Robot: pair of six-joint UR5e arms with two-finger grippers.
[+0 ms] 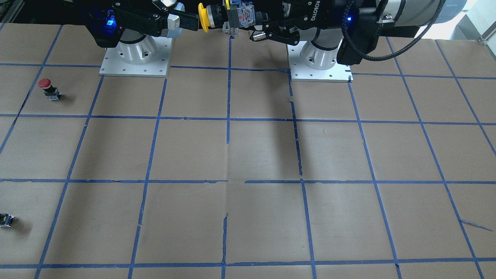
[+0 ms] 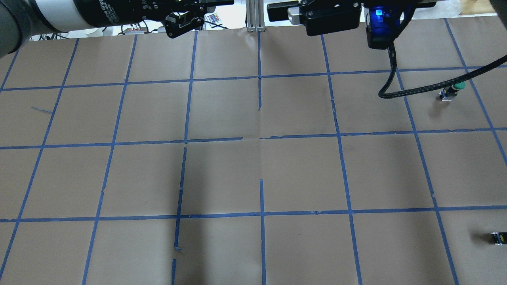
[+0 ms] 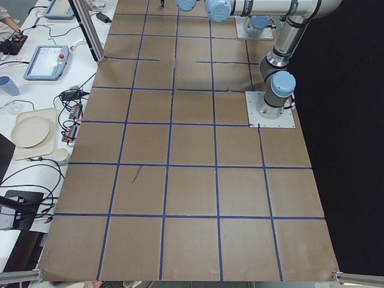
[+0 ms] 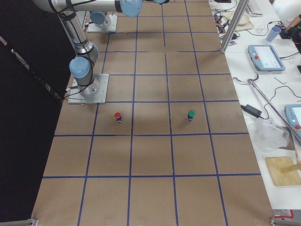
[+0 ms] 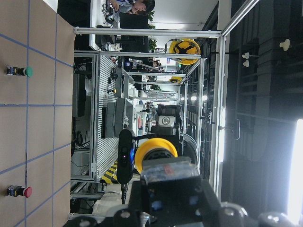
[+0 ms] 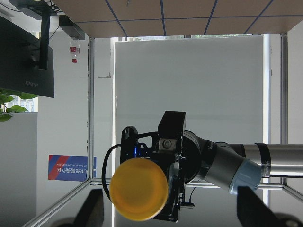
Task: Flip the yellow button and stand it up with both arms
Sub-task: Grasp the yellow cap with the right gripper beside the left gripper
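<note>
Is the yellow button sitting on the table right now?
No, the yellow button is up in the air above the table, its body clamped in the left gripper.

Brown table (image 1: 255, 155), blue tape grid (image 1: 228, 118); on it red button (image 1: 49, 88), green button (image 2: 451, 91).

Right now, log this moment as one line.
yellow button: held aloft, cap sideways | left gripper: shut on its body | right gripper: open, facing cap | stand: not done
</note>
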